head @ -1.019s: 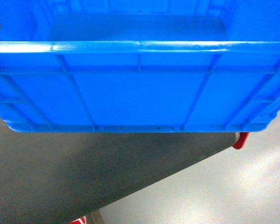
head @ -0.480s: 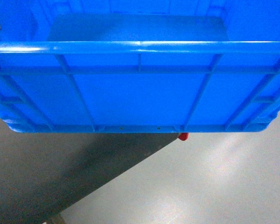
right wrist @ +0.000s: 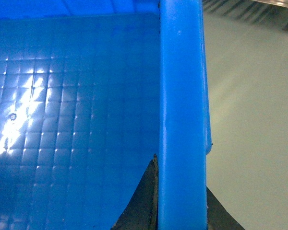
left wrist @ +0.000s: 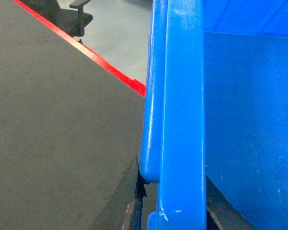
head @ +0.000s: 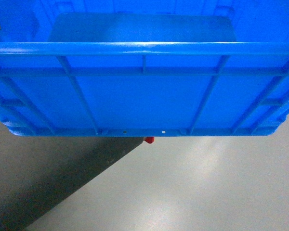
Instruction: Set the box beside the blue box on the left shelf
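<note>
Box (head: 144,91): one, rim clamped by left pincer (left wrist: 175,201) and right pincer (right wrist: 180,201); two pincers.

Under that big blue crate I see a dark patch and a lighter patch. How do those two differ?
The dark surface is charcoal and matt; the pale floor is light grey with soft glare. The dark surface has a red edge; the pale floor shows none. Both are plain and lie below the box.
</note>
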Robot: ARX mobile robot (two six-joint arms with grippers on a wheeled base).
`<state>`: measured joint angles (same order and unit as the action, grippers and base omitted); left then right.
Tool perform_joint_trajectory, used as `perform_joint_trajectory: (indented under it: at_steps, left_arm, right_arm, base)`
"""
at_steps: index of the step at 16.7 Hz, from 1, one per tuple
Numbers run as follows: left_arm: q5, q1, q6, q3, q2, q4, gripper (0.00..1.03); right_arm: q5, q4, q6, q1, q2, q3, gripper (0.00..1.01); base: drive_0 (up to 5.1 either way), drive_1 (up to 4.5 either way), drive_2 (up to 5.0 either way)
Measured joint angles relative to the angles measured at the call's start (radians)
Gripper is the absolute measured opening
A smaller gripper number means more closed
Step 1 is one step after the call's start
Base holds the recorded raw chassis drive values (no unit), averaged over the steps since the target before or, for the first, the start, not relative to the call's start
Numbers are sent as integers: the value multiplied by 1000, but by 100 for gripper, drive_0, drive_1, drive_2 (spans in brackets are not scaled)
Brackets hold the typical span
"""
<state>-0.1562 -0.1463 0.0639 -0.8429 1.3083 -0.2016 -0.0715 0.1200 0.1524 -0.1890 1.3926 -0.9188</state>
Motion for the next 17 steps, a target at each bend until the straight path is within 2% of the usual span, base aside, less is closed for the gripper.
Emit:
perform_joint_trajectory:
  at_steps: [17]
  left_arm:
    - [0, 0, 1, 0, 0, 1, 17]
  right_arm:
    - [0, -1, 0, 0, 0, 0, 8]
  base:
    - [-163, -163, -163]
